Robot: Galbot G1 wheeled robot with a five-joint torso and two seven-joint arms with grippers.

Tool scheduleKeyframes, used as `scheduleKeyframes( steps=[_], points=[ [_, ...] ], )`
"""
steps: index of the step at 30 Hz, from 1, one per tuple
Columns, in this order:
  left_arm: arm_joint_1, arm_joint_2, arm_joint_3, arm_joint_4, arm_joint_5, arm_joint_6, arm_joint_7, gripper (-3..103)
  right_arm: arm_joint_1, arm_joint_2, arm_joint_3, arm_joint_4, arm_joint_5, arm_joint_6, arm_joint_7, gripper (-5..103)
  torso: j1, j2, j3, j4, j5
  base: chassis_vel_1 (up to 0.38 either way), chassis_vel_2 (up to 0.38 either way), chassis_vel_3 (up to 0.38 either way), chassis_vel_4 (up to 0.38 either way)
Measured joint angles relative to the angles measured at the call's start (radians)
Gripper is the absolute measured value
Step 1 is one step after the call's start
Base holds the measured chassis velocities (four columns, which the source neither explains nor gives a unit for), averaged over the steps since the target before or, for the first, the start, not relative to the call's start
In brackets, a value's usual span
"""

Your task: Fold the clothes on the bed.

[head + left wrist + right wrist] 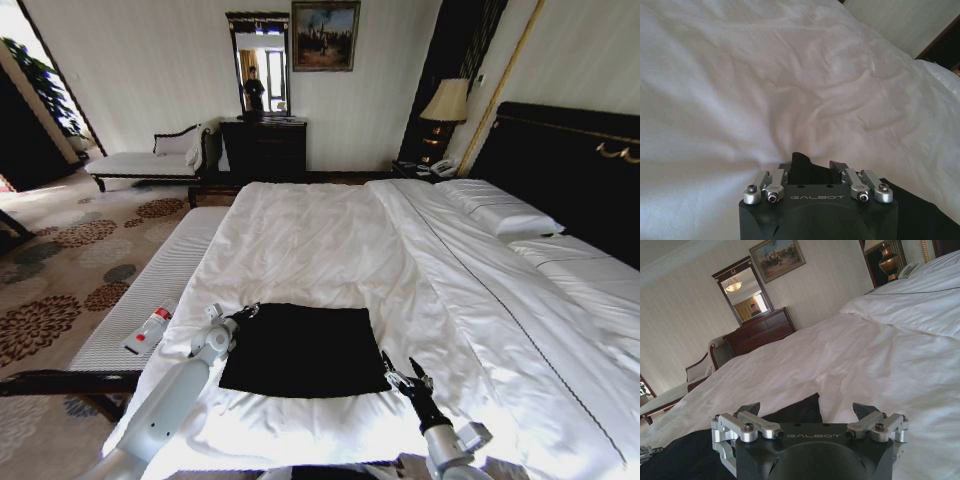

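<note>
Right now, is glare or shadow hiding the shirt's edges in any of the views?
Head view: bright light washes out the duvet near the right gripper, yet the black T-shirt keeps crisp edges. Left wrist view: soft, even light; the shirt is a dark sliver behind the left gripper. Right wrist view: shirt reads featureless black.

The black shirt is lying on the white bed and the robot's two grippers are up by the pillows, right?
Not quite. The black shirt does lie on the white bed, but the head view shows the left gripper and right gripper at the shirt's corners, far from the pillows.
</note>
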State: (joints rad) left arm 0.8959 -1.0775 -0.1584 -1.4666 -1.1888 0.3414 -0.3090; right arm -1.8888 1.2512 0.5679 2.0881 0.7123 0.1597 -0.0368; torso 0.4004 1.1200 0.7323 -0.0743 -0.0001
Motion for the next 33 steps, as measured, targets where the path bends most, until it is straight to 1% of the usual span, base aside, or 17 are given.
scheduleKeyframes(
  steps=[1,2,4,6,11,14,18,19,21,22,23,25,26,29,30,31,33],
  points=[
    [0.0,-0.002,0.0,0.001,0.004,-0.002,0.0,39,0.001,-0.001,0.0,0.0,0.0,-0.001,0.003,100,0.0,0.0,0.0,0.0,0.0,0.0,0.0,0.0,0.0],
    [0.001,-0.002,0.0,0.001,0.005,-0.003,-0.001,39,0.002,-0.001,0.0,0.0,0.0,-0.001,0.004,100,0.0,0.0,0.0,0.0,0.0,0.0,0.0,0.0,0.0],
    [0.005,-0.003,-0.004,0.001,0.006,-0.005,-0.002,32,0.004,-0.001,-0.003,0.0,0.0,-0.004,0.009,100,0.0,0.0,0.0,0.0,0.0,0.0,0.0,0.0,0.0],
    [0.008,-0.003,-0.007,0.0,0.007,-0.007,-0.002,30,0.006,-0.001,-0.006,0.0,0.0,-0.006,0.011,100,0.0,0.0,0.0,0.0,-0.0001,0.0,0.0,0.0,0.0],
    [0.016,0.003,-0.013,-0.009,0.008,-0.012,-0.005,30,0.017,-0.007,-0.012,-0.002,0.007,-0.017,0.02,100,0.0,0.0,0.0,0.0,-0.0001,0.0,0.0,0.0,0.0],
    [0.02,0.006,-0.014,-0.014,0.021,-0.016,-0.006,30,0.034,-0.023,-0.011,-0.002,0.035,-0.034,0.031,100,0.0,0.0,0.0,-0.0001,0.0,0.0,0.0,0.0,0.0],
    [0.027,0.011,-0.014,-0.027,0.041,-0.024,-0.005,30,0.101,-0.082,-0.005,0.01,0.138,-0.107,0.08,100,0.0,0.0,0.0,-0.0001,0.0001,0.0,0.0,0.0,0.0],
    [0.027,0.011,-0.014,-0.027,0.041,-0.024,-0.005,30,0.101,-0.082,-0.005,0.01,0.138,-0.107,0.08,100,0.0,0.0,0.0,-0.0001,0.0001,0.0,0.0,0.0,0.0],
    [0.033,0.013,-0.015,-0.033,0.043,-0.026,-0.005,30,0.154,-0.125,-0.006,0.01,0.197,-0.163,0.119,100,0.0,0.0,0.0,0.0,0.0,0.0,0.0,0.0,0.0],
    [0.035,0.014,-0.015,-0.036,0.044,-0.027,-0.005,30,0.165,-0.135,-0.007,0.009,0.209,-0.175,0.127,100,0.0,0.0,0.0,0.0001,0.0,0.0,0.0,0.0,0.0],
    [0.041,0.017,-0.015,-0.043,0.047,-0.031,-0.004,28,0.212,-0.172,-0.014,-0.002,0.256,-0.219,0.158,100,0.0,0.0,0.0,0.0,0.0001,0.0,0.0,0.0,0.0],
    [0.045,0.019,-0.015,-0.046,0.05,-0.034,-0.001,28,0.243,-0.191,-0.021,-0.012,0.28,-0.238,0.174,100,0.0,0.0,0.0,0.0002,0.0,0.0,0.0,0.0,0.0],
    [0.051,0.023,-0.015,-0.052,0.052,-0.035,0.003,26,0.287,-0.216,-0.035,-0.03,0.311,-0.258,0.195,100,0.0,0.0,0.0,0.0001,0.0,0.0,0.0,0.0,0.0],
    [0.06,0.024,-0.015,-0.056,0.061,-0.038,0.004,10,0.395,-0.261,-0.078,-0.096,0.375,-0.293,0.238,100,0.0,0.0,0.0,0.0002,-0.0001,0.0,0.0,0.0,0.0],
    [0.06,0.024,-0.015,-0.056,0.061,-0.038,0.004,10,0.395,-0.261,-0.078,-0.096,0.375,-0.293,0.238,100,0.0,0.0,0.0,0.0002,-0.0001,0.0,0.0,0.0,0.0],
    [0.061,0.025,-0.015,-0.056,0.062,-0.038,0.003,4,0.425,-0.269,-0.093,-0.121,0.392,-0.302,0.246,100,0.0,0.0,0.0,0.0002,-0.0001,0.0,0.0,0.0,0.0],
    [0.061,0.026,-0.016,-0.056,0.059,-0.038,-0.004,2,0.487,-0.278,-0.123,-0.175,0.422,-0.317,0.257,100,0.0,0.0,0.0,-0.0001,0.0,0.0,0.0,0.0,0.0]
  ],
)
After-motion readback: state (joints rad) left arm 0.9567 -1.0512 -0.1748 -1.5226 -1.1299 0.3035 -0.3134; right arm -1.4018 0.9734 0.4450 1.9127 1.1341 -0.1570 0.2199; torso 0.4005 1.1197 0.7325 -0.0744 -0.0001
